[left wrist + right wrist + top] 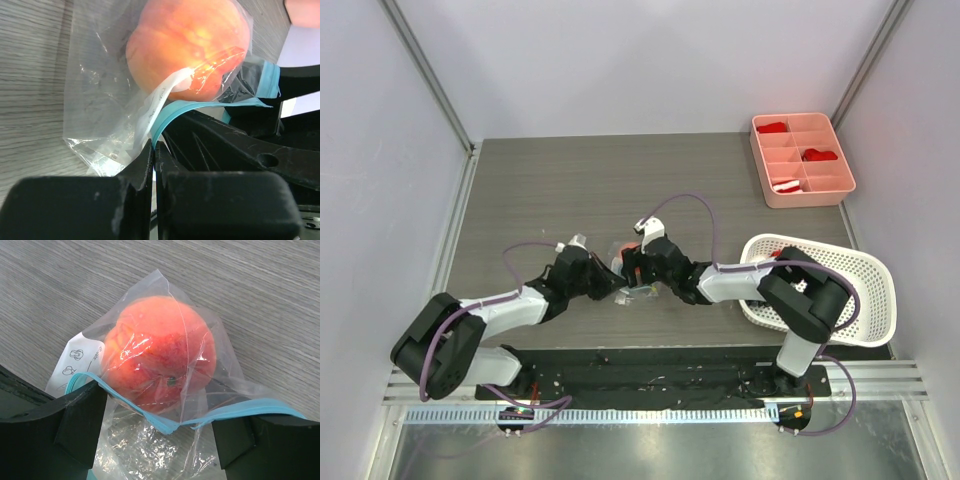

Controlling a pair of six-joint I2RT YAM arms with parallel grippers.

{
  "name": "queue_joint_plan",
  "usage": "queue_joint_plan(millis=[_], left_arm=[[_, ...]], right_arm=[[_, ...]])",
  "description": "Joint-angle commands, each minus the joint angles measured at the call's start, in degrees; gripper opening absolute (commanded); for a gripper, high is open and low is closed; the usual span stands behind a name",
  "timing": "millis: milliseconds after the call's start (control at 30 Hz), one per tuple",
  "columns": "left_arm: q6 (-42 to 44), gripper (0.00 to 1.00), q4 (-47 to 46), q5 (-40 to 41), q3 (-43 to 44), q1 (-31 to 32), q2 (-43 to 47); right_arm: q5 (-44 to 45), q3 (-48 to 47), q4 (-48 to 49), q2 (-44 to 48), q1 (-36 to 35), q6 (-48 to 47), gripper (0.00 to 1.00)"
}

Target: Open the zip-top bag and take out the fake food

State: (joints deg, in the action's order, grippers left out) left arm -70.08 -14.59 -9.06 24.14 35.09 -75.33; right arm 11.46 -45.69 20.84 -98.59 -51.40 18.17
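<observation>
From above: the left gripper (610, 283) and right gripper (630, 268) meet nose to nose at mid-table (540, 190) over the zip-top bag (640, 292). A pink tray (760, 170) sits at 1 o'clock. A white basket (880, 300) lies at 4 o'clock, beside the right arm.

Left wrist view: the left jaws are pressed together, pinching the bag's clear edge where the teal zip strip (170, 112) curls in at 6 o'clock. A fake peach (190, 45) sits inside the plastic at 12 o'clock, and the bag rests on the wood-grain top. The right gripper's black fingers (235, 150) crowd in from 4 o'clock.

Right wrist view: the right jaws stand wide apart at 8 and 4 o'clock. The zip strip stretches across both fingers and sags between them. The peach lies inside the bag at the centre, just beyond the strip.
</observation>
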Motion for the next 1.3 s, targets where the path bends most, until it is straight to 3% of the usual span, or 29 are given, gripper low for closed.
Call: queue_joint_plan(millis=[0,233,400,633,733,933,1100,1267], left_arm=[[-0.05,0.0,-2.55,0.62,-0.32,0.06,0.01],[2.05,0.0,1.93,2.64,1.78,-1.43,0.97],[4.25,0.0,5.44,2.9,3.45,-3.54,3.17],[5.48,0.0,8.87,3.96,4.95,-3.8,5.37],[5.4,0.0,9.05,4.49,4.78,-3.8,6.33],[6.63,0.0,11.34,4.67,5.04,-3.8,8.96],[11.17,0.0,8.61,0.28,6.18,-3.54,10.2],[14.1,0.0,19.06,8.7,10.74,-3.63,9.85]], right_arm=[[3.3,-0.8,3.68,-2.83,0.33,-0.33,0.79],[1.64,-2.21,2.28,-5.03,0.51,-1.03,0.76],[-1.35,-3.61,2.01,-6.62,0.95,-1.03,0.61],[-2.06,-2.91,2.89,-4.78,0.95,-1.56,0.53],[-2.06,-3.26,1.58,-3.28,1.04,-1.65,0.38],[-0.04,-2.12,-1.15,2.94,1.04,-2.53,0.24],[0.4,0.87,0.95,5.6,1.04,-3.14,0.24],[-0.21,-1.06,0.87,3.67,1.12,-3.23,0.27]])
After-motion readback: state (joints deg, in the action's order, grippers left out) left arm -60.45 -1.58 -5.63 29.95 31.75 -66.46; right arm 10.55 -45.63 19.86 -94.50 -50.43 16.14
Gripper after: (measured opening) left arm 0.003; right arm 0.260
